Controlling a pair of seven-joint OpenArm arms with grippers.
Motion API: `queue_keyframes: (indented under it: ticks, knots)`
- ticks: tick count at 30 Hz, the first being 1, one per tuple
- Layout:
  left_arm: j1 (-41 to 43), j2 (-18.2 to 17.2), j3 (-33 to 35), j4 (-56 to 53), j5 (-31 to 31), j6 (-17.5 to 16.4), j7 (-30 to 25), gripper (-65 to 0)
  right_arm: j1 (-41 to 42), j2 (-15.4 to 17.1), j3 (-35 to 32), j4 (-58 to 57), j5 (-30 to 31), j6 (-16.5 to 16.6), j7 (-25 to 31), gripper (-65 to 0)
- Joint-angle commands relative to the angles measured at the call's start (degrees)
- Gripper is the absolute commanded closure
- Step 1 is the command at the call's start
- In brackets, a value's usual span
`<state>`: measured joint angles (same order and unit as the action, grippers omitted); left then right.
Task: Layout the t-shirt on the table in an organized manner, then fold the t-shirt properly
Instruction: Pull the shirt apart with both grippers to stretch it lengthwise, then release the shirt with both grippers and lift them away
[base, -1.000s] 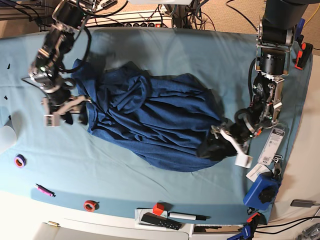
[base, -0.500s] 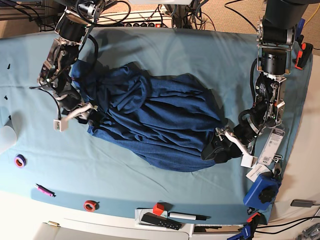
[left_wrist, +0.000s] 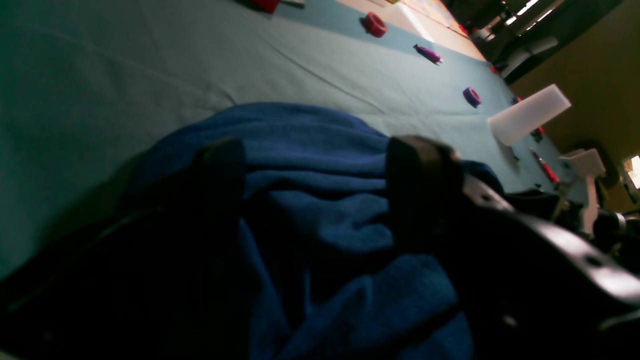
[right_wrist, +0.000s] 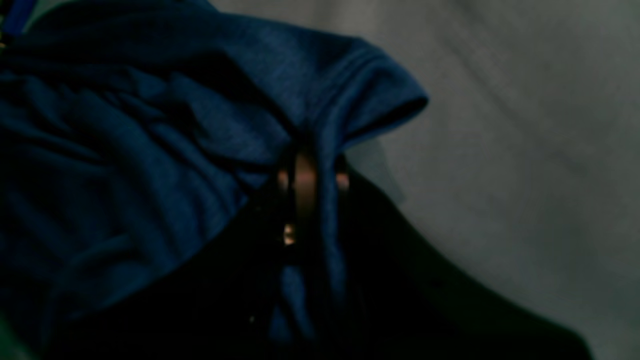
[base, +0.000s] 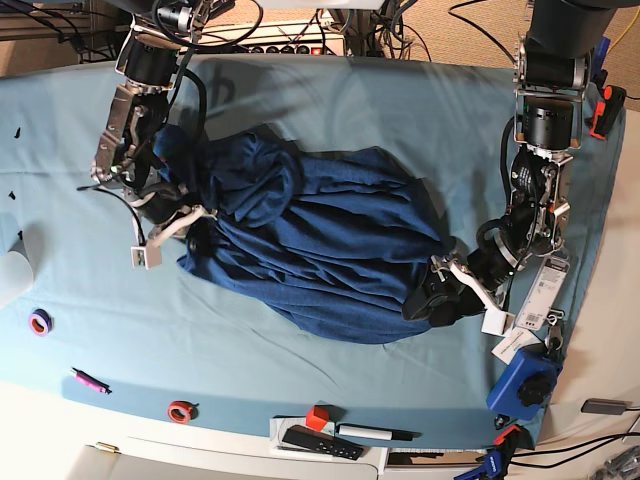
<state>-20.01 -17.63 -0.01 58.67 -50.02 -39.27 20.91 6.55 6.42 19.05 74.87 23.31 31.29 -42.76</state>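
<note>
The navy t-shirt (base: 320, 240) lies crumpled in a wrinkled heap in the middle of the teal table (base: 400, 110). At the heap's left edge my right gripper (base: 190, 228) is pressed into the cloth. In the right wrist view it (right_wrist: 307, 175) is shut, pinching a fold of the t-shirt (right_wrist: 150, 150) beside a hemmed edge. My left gripper (base: 437, 297) sits at the heap's lower right corner. The left wrist view shows it (left_wrist: 317, 150) open, its dark fingers (left_wrist: 420, 170) standing on either side of a bunched fold of t-shirt (left_wrist: 320, 200).
Along the front edge lie a purple ring (base: 40, 322), a pink marker (base: 88, 380), a red tape ring (base: 180, 411), a red cube (base: 317, 417), a black remote (base: 320, 442) and a pen (base: 372, 433). White tags (base: 540, 290) and a blue device (base: 522, 380) sit at the right.
My right gripper has moved right and inward onto the shirt's left edge and closed on a fold. The left gripper shifted slightly down at the shirt's lower right and stays open.
</note>
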Motion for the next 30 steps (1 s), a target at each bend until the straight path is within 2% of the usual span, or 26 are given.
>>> queue_keyframes:
  ticks: [1, 6, 13, 18, 22, 28, 30]
  knots:
    - [-1.55, -0.48, -0.26, 1.14, -1.2, -0.73, -1.36, -41.4, 1.88, 1.25, 0.17, 0.39, -3.02, -2.32, 0.59, 0.0]
    - [-1.53, -0.48, -0.26, 1.14, -0.02, -0.73, -1.22, -41.4, 7.04, 3.37, 0.13, 0.39, -8.17, -7.13, 1.6, 0.0]
    - [-0.87, -0.48, -0.26, 1.14, 0.09, -0.73, -1.22, -41.4, 12.07, 5.57, 0.13, 0.39, -13.49, -9.86, 4.26, 0.0]
    - [-0.61, -0.48, -0.26, 1.14, 0.09, -0.73, -1.2, -41.4, 12.66, 7.23, 0.13, 0.39, -18.32, -13.64, 7.23, 0.0]
    - [-0.61, -0.46, -0.26, 1.14, 0.09, -0.73, -1.22, -41.4, 12.66, 9.33, 0.13, 0.39, -21.81, -17.11, 7.28, 0.0]
    - [-0.61, -0.46, -0.15, 1.14, 0.07, -0.73, -0.35, -41.4, 12.66, 12.66, 0.13, 0.39, -24.46, -23.61, 7.54, 0.0]
    - [-0.61, -0.46, -0.15, 1.14, 0.07, -0.73, 0.66, -41.4, 12.63, 13.29, 0.13, 0.39, -24.44, -24.81, 7.58, 0.0]
